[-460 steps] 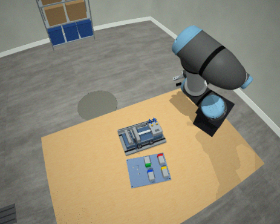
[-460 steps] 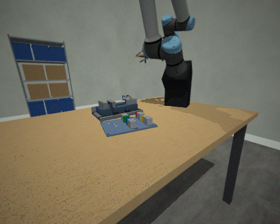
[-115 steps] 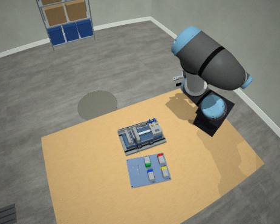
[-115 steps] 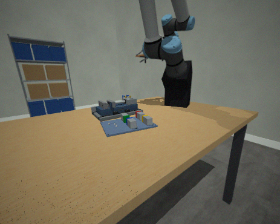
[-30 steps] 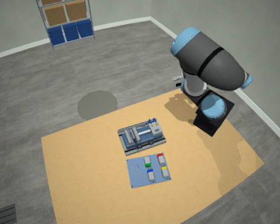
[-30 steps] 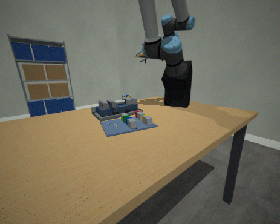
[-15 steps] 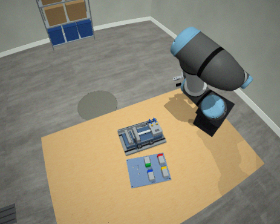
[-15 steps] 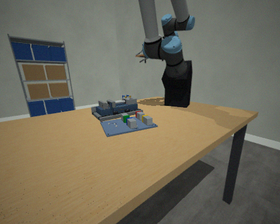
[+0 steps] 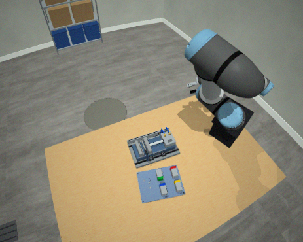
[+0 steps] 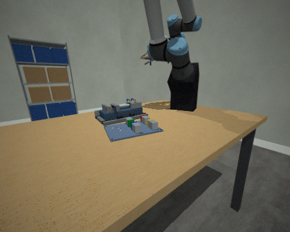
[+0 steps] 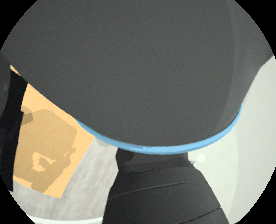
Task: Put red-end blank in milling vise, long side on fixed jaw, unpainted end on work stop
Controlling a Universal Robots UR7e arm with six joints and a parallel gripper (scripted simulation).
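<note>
The blank with the red end lies on the blue plate, near its edge by the vise. The blanks with the green end, yellow end and blue end lie apart on the same plate. The milling vise stands behind the plate. Its bars and work stop are too small to tell. My gripper is open and empty, high by the arm's base, far from the blanks. The wrist view shows no fingers.
Blue hoses rise from the vise's block at its arm-side end. The arm's dark pedestal stands at the table's far right. Small pale marks or pins are on the plate's left part. A shelf rack stands beyond the table.
</note>
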